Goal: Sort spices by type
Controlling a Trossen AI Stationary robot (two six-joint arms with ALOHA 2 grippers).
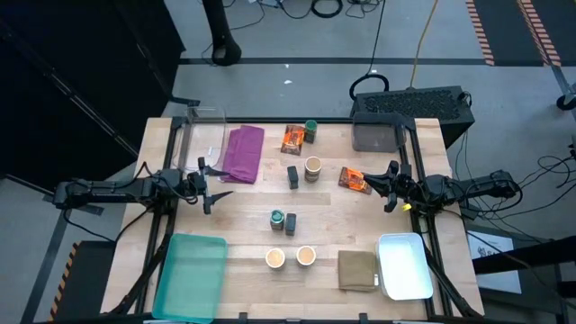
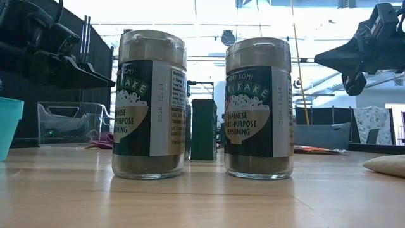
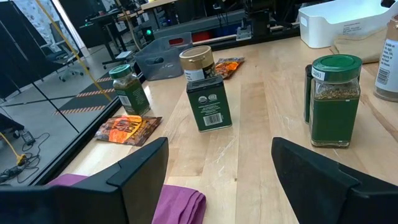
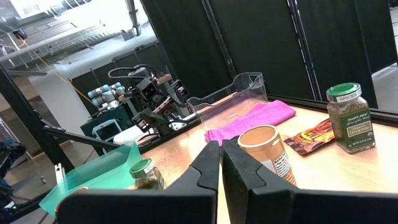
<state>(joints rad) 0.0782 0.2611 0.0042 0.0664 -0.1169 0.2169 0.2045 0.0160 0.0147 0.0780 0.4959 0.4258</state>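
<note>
Looks like the sorting has barely started. The spices are scattered across the table: a green-lidded jar (image 1: 310,130) beside an orange packet (image 1: 292,139) near the purple cloth (image 1: 243,153), another packet (image 1: 355,179) by the right gripper (image 1: 392,186), two tan-topped cups (image 1: 290,258) up front. The left gripper (image 1: 205,184) hangs with fingers apart, holding nothing; the right one's fingers are pressed together, also empty. Basically everything still needs grouping.

Low view backlit; bright windows glare behind
</note>
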